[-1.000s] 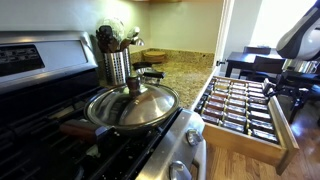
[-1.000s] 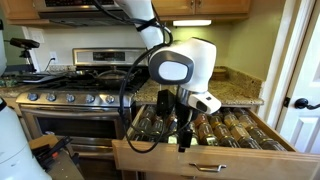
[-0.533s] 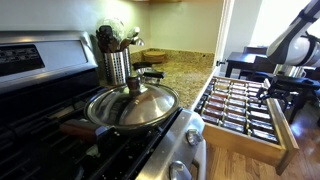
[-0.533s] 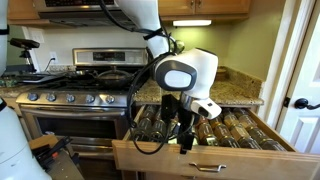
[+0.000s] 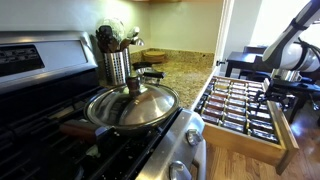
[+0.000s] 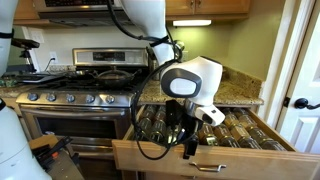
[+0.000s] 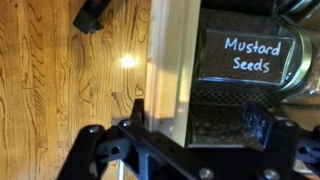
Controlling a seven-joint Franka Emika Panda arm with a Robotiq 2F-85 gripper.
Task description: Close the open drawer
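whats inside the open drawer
The drawer holds rows of small dark spice jars; in the wrist view one jar is labelled Mustard Seeds. In an exterior view the gripper covers some middle jars, and the drawer bottom is hidden.

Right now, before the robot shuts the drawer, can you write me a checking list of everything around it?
Surface: speckled granite countertop beside a steel stove.
Job's things: wide light-wood drawer pulled open, rows of small dark spice jars inside, one jar labelled Mustard Seeds.
Clutter: domed silver pan lid; steel utensil canister.
Grippers: black gripper open, jaws straddling the drawer's front board.
Cables: black cable loop hanging from the arm.
Surroundings: wooden plank floor; white door.
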